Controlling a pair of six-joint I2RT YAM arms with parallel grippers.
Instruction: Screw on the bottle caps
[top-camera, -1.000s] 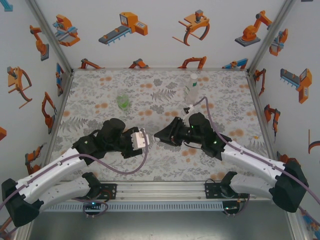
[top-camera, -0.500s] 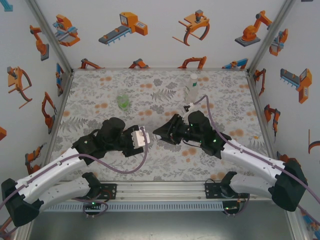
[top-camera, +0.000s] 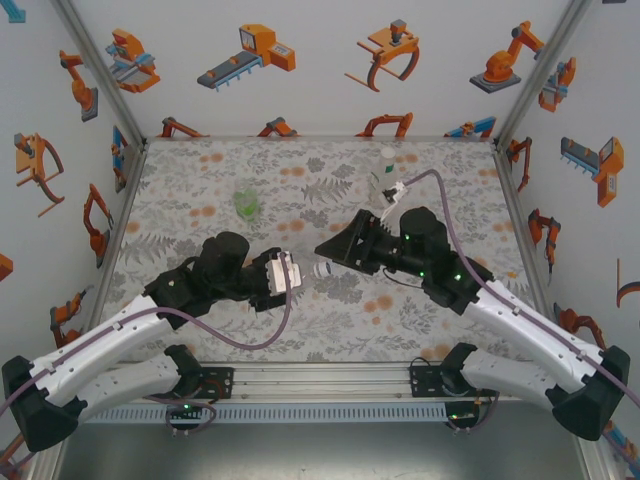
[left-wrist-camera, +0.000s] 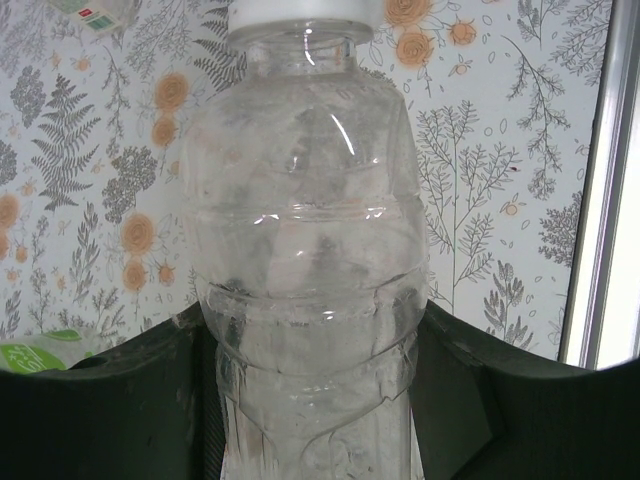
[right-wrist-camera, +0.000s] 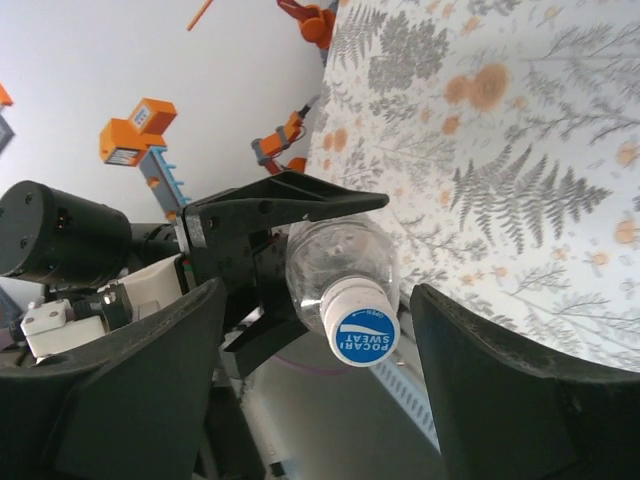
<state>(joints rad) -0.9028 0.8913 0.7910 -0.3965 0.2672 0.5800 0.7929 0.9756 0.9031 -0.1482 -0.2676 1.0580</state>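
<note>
Right gripper (top-camera: 326, 250): jaws wide, empty, backed off the cap (right-wrist-camera: 360, 325) since 0.5 s ago. The cap sits on the clear bottle (left-wrist-camera: 310, 260). Left gripper (top-camera: 284, 275) clamps the bottle horizontally over mid-tabletop (top-camera: 200, 170). Judgement: cap likely not yet fully tightened, regrasp next.

white bottle cap (right-wrist-camera: 362, 333), blue top printed "POCARI SWEAT", lettering upside down in right wrist view

Seen from above and behind the two arms (top-camera: 110, 345), the fixed camera looks down the desk (top-camera: 300, 180), while both wrist cameras, facing each other at close range, share the capped clear bottle (left-wrist-camera: 310, 250) between them
</note>
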